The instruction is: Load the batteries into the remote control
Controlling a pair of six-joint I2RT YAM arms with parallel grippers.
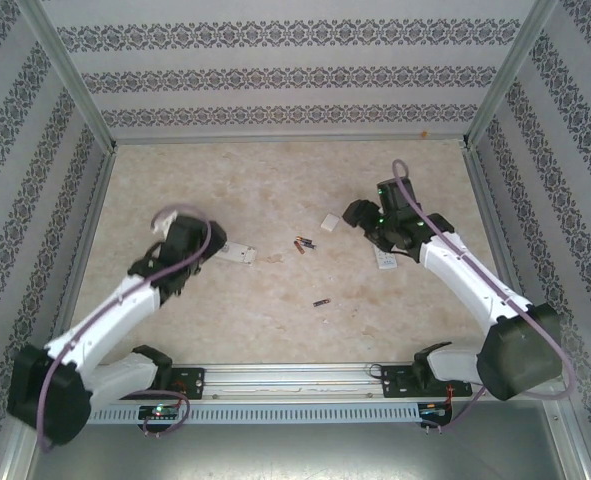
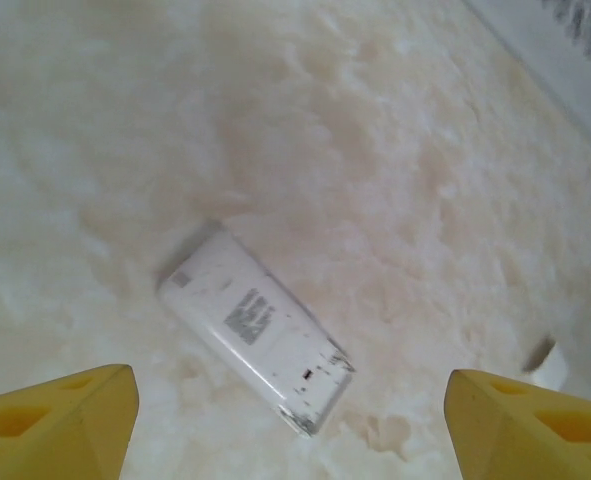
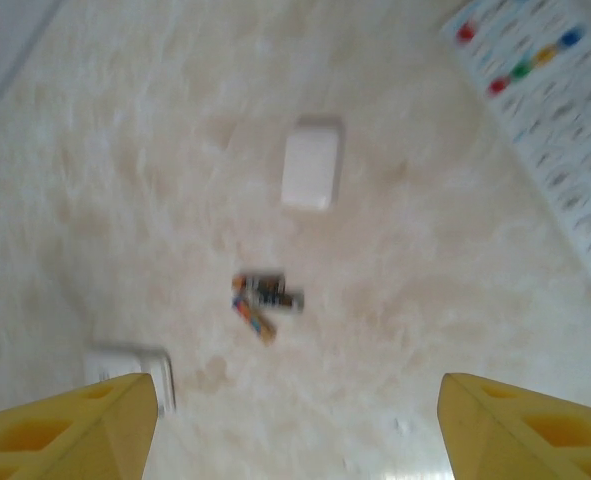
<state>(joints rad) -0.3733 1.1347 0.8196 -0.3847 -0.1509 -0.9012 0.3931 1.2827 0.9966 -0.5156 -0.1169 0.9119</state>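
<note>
The long white remote control, face up with rows of small grey buttons and a few coloured ones, lies at the top right of the right wrist view. From above it is mostly hidden under the right arm. Two or three batteries lie crossed mid-table, blurred in the right wrist view, ahead of my open, empty right gripper. One more battery lies nearer the front. My left gripper is open above a shorter white remote lying back up.
A small white rectangular piece lies beyond the batteries. The shorter remote has a grey label and a scuffed near end. Patterned walls with metal posts close in the table on three sides. A rail runs along the front edge.
</note>
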